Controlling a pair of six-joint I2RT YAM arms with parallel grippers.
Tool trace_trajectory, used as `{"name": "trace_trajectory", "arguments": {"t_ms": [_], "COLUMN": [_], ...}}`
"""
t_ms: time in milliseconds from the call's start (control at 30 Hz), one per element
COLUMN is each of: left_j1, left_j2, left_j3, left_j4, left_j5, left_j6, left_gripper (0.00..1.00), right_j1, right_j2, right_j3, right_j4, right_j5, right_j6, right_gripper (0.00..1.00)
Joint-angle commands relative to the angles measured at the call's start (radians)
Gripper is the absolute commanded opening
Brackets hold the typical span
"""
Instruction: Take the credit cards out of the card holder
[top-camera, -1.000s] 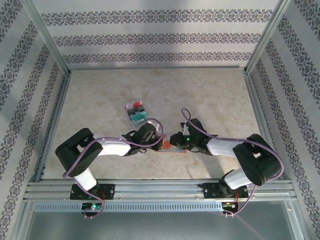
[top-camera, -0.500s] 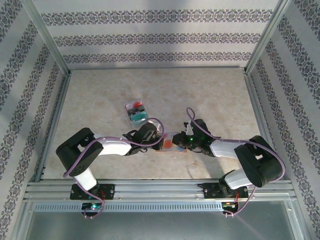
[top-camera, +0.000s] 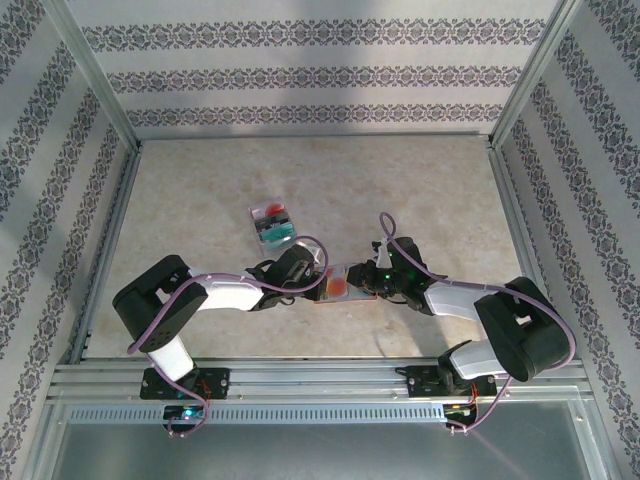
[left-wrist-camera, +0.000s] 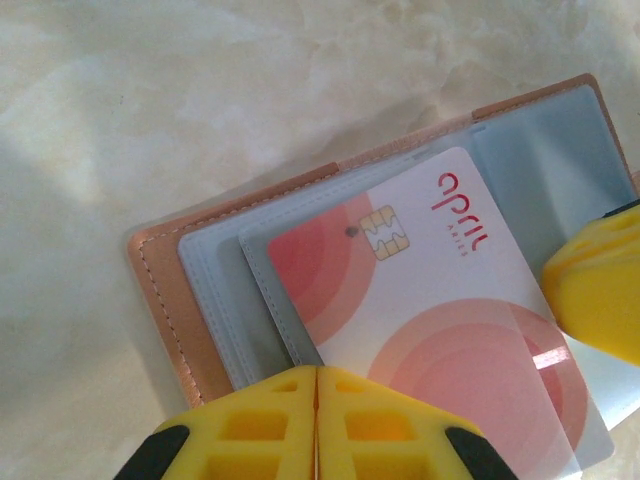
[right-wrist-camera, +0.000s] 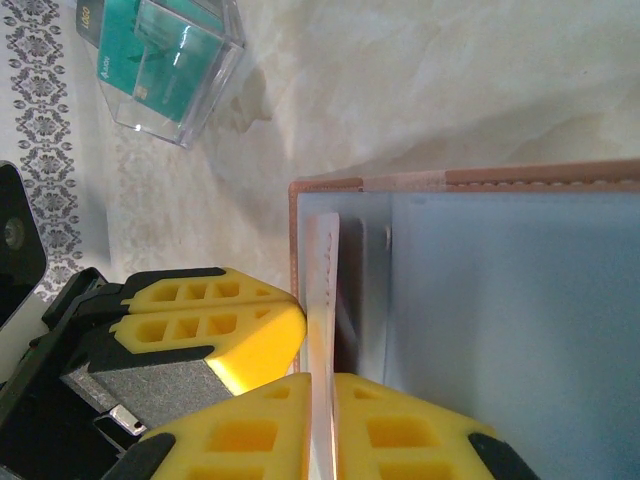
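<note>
The card holder (left-wrist-camera: 165, 290) (top-camera: 347, 302), brown leather with grey-blue lining, lies open on the table between both grippers. A white credit card with pink circles (left-wrist-camera: 440, 300) sticks well out of its pocket. My right gripper (right-wrist-camera: 322, 400) is shut on this card, seen edge-on (right-wrist-camera: 322, 300) against the lining (right-wrist-camera: 500, 300). My left gripper (left-wrist-camera: 318, 400) is shut, its fingertips pressed onto the holder's near edge with nothing between them. In the top view the left gripper (top-camera: 321, 285) and right gripper (top-camera: 361, 283) face each other over the card (top-camera: 340, 287).
A clear box (top-camera: 272, 222) of coloured cards, teal ones in front (right-wrist-camera: 165, 60), stands beyond the left gripper. Metal frame rails and patterned walls enclose the table (top-camera: 440, 200).
My right gripper has risen a little and moved slightly to the right. The left gripper has stayed put, and the holder has slid slightly to the right.
</note>
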Motion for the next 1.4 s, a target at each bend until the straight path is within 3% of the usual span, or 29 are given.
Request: {"name": "trace_trajectory", "arguments": {"t_ms": [0,133,500,700,1367], "left_j1": [0.007,0.007,0.007,0.007,0.007], "left_j2": [0.028,0.031,0.038,0.042,0.040], "left_j3": [-0.006,-0.006,-0.007,-0.007,-0.009], "left_j4": [-0.082,-0.075,-0.066,-0.064,-0.105], "left_j5": [0.002,0.004,0.011,0.013,-0.022], "left_j6": [-0.010,-0.010,-0.017,-0.018,-0.038], "left_gripper": [0.10,0.10,0.09,0.07,0.07], "right_j1": [-0.002,0.005,0.013,0.021,-0.020], "right_j2": [-0.001,0.021,0.083,0.127,0.096], "right_j3": [-0.007,-0.005,-0.004,0.006,-0.036], "right_j4": [0.065,0.081,0.169,0.228,0.313], "right_j5": [-0.032,-0.038,-0.056,-0.086,-0.113], "right_j6": [0.009,0.014,0.034,0.052,0.093], "right_gripper": [0.16,0.21,0.20,0.25,0.16]}}
